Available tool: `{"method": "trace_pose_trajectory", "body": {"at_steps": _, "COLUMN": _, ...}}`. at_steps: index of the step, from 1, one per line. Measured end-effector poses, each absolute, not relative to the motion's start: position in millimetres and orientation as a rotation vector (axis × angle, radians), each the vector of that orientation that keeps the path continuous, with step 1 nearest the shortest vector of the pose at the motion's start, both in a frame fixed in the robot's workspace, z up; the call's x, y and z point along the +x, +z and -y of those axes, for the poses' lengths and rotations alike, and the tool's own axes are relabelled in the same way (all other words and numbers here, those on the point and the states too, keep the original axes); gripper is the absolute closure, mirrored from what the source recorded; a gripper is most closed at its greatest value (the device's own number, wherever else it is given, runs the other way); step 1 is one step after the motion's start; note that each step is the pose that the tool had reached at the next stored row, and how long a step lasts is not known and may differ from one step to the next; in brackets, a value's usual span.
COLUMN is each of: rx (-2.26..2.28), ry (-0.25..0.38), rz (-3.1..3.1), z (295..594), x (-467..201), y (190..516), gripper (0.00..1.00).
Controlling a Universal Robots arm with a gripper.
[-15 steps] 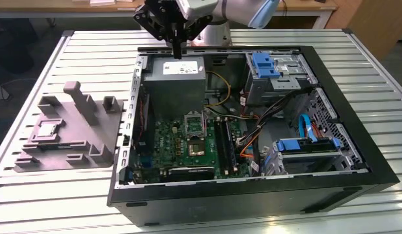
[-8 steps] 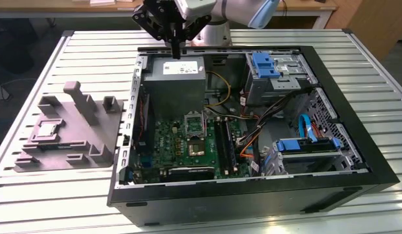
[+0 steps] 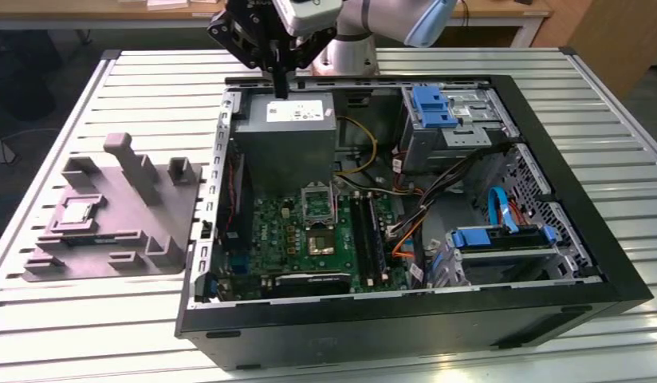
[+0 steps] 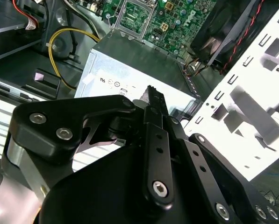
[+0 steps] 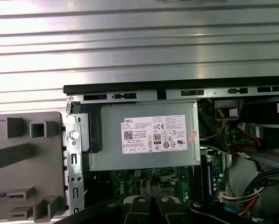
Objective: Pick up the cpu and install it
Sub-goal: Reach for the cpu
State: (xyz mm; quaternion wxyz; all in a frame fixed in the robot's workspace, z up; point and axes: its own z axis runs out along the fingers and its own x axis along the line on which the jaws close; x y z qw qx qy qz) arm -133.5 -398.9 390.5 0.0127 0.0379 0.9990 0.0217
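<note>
Exterior view shows the cpu point(image 3: 76, 212) on the tray point(image 3: 147, 239), gripper point(image 3: 278, 90) well apart.

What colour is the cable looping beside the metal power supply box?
Yellow; the thin looping cable shows best in the second wrist view.

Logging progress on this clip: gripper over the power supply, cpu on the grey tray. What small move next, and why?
Probably a sideways move toward the exterior view's left, to above the grey tray. The cpu lies there untouched, while the gripper hangs over the power supply inside the case, well apart from it.
</note>
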Motion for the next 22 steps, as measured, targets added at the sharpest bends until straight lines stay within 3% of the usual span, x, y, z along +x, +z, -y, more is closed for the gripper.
{"method": "trace_pose_trajectory", "body": {"at_steps": 22, "rx": 0.118, "ry": 0.068, "rz": -3.113, "z": 398.9, "x": -144.6, "y": 389.3, "gripper": 0.89}}
